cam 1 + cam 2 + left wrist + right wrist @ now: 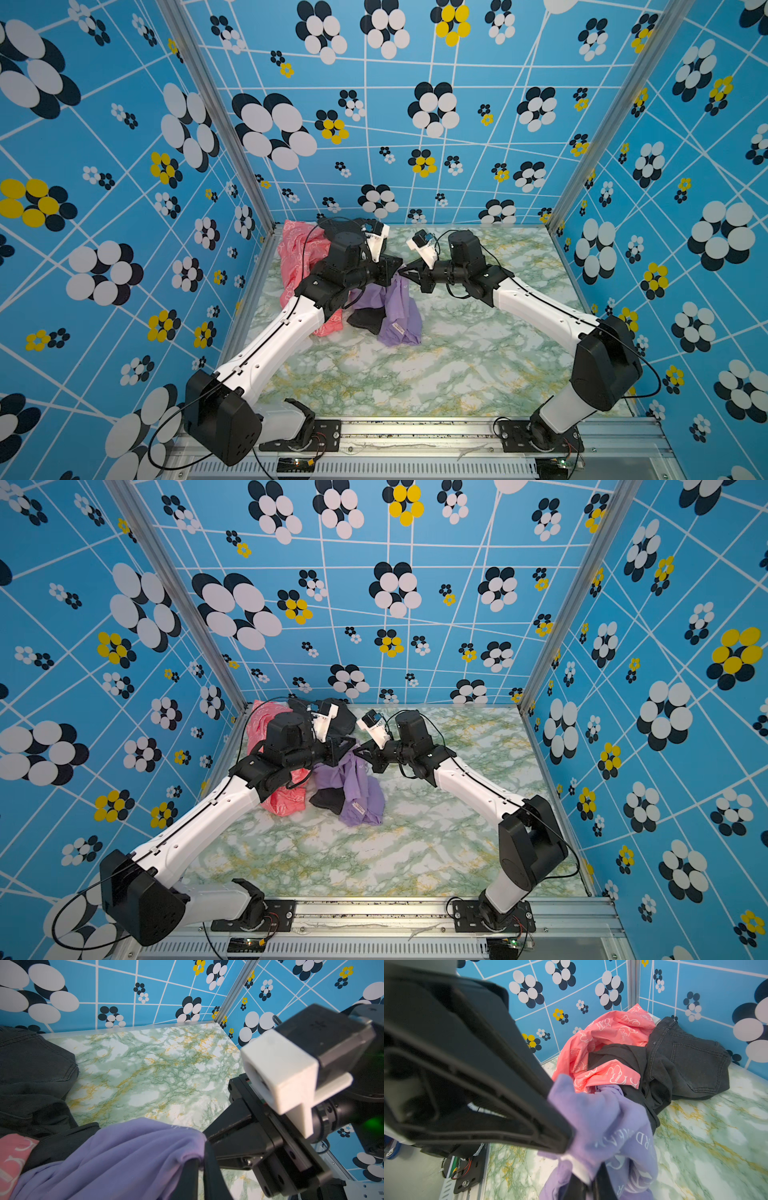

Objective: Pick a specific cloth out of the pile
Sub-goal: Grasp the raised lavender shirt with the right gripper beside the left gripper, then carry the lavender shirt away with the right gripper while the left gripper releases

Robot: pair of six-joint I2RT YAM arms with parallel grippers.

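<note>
A: How are the right fingers point(207, 1139) set?
B: They are clamped together on a raised fold of the lilac cloth point(400, 320), just below the middle of both top views; a white tag point(578, 1167) is seen just beside them.
A: And the left fingers point(395, 266)?
B: The same fold is touched by them; whether it is gripped cannot be told.
A: Where is the cloth laid?
B: It is draped down onto the tabletop point(457, 357) at the right edge of the pile point(296, 254), beside the pink cloth point(608, 1043) and black garments point(685, 1059).
</note>
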